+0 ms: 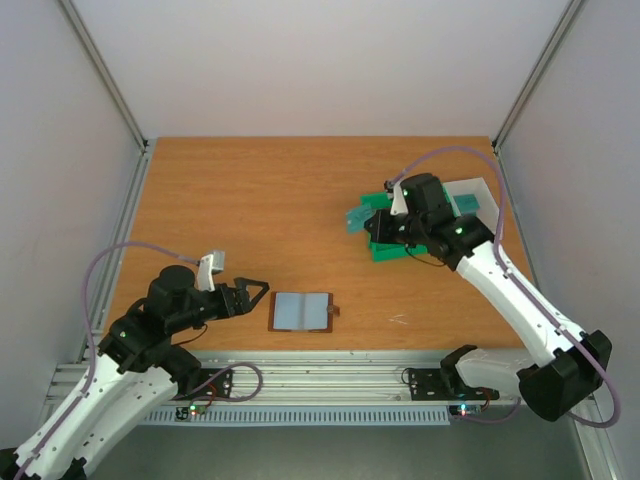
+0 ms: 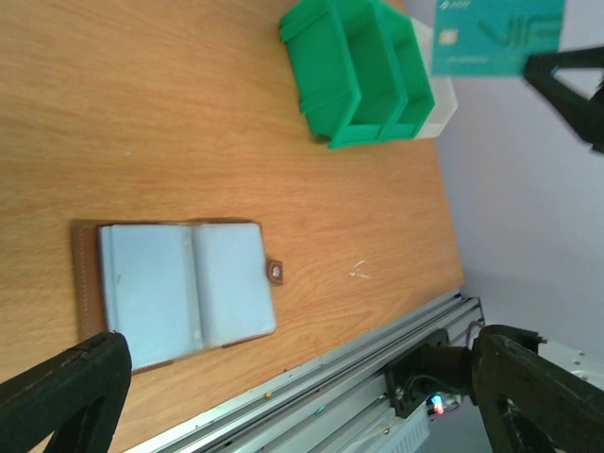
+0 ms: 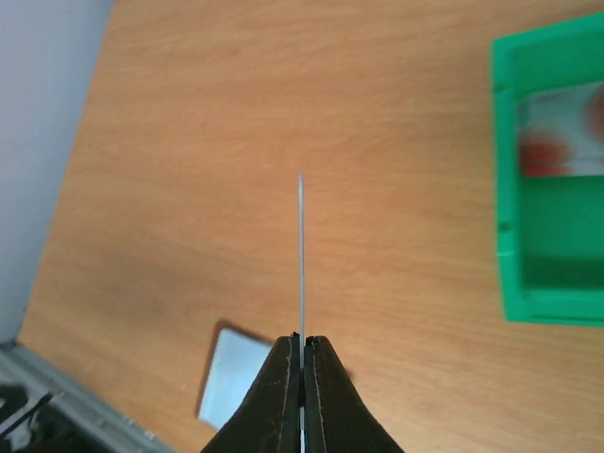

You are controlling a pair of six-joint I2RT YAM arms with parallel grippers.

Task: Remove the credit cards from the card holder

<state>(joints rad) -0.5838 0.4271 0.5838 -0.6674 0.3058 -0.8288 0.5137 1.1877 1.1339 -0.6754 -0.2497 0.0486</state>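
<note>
Here we are over the worktop (image 1: 270,200), and the card holder (image 1: 302,311) lies low in the overhead view, just left of centre. It is opened flat with its blue-grey pockets facing up and its little tab poking out on the right side. We see the left claw (image 1: 253,297) just beside its left edge, jaws spread as wide as they go and holding nothing. From the left wrist view the card holder (image 2: 179,288) sits in the lower left of the frame, with one dark finger (image 2: 61,401) in the bottom left corner and the other in the bottom right. Up in the right half of the overhead view, the right claw (image 1: 372,224) is pinched tight on the teal card (image 1: 357,216), which hangs at the left edge of the green bins (image 1: 392,250). A white bin (image 1: 475,192) stands just to the right of them. In the right wrist view we catch that teal card (image 3: 301,264) edge-on, a thin line rising from the closed fingertips. On the right of that frame a pinkish card (image 3: 562,142) with a red blot lies inside a green bin
</note>
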